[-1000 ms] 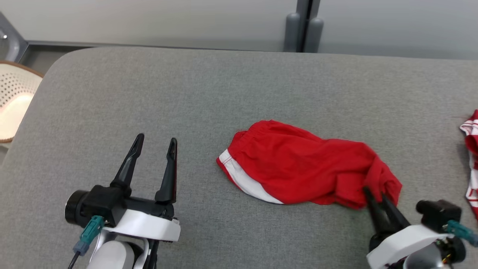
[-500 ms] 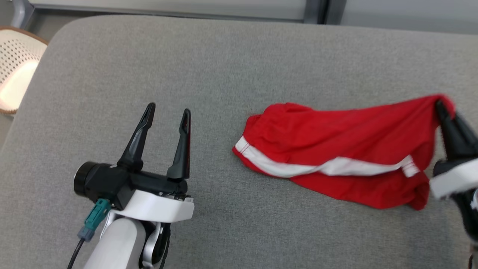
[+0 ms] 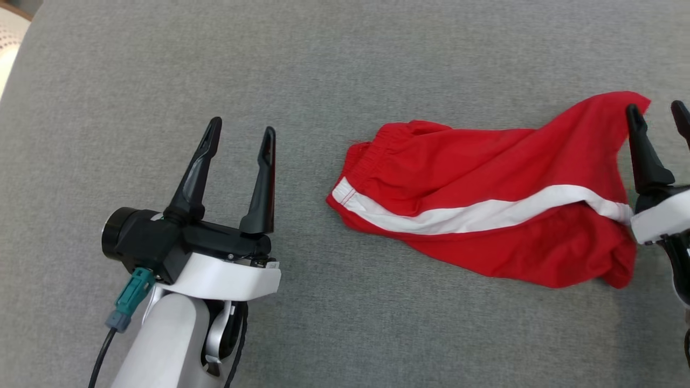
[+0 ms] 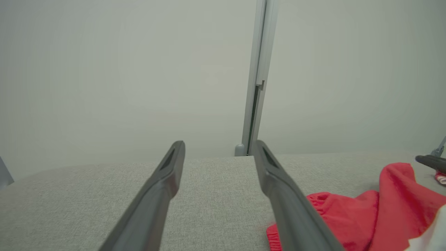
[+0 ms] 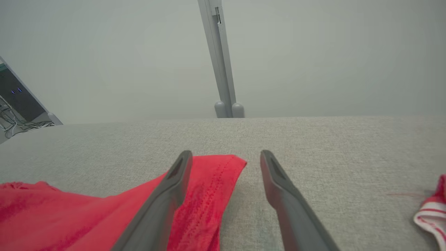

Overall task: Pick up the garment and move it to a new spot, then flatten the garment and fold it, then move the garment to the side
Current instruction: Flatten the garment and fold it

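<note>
The red shorts (image 3: 485, 215) lay right of the grey bench's (image 3: 377, 64) middle, long axis left to right, waistband leftward. The right gripper (image 3: 656, 106), jaws wide, straddled their far right hem corner. The left gripper (image 3: 242, 126), also wide and empty, sat well apart.

We see bright, even, diffuse light throughout. The grey fabric worktop (image 3: 377, 54) carries faint, soft shadows along the near edge of the red shorts (image 3: 485, 215). In both wrist views the close dark fingers (image 4: 153, 202) look soft and unfocused, and the pale wall (image 5: 104, 52) looks hazy.
</note>
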